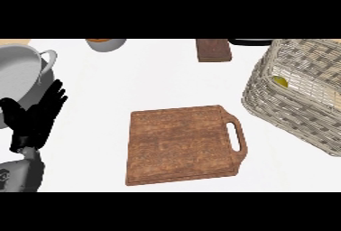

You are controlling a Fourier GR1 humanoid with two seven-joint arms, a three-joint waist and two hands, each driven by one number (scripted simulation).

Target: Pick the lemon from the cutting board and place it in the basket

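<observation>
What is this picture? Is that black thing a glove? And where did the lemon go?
You are looking down from a robot's head at a white counter. The black thing is the robot's left hand, open and resting at the left, holding nothing. Its right hand is not in the picture. In the middle lies a brown cutting board with nothing on it. At the right is a woven basket, and something yellow, likely the lemon, shows inside it. A metal pot sits at the left.

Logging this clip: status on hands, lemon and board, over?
Left robot hand open, resting at left edge; right hand not in view. Lemon showing inside basket. Cutting board bare. Nothing in the way.
</observation>
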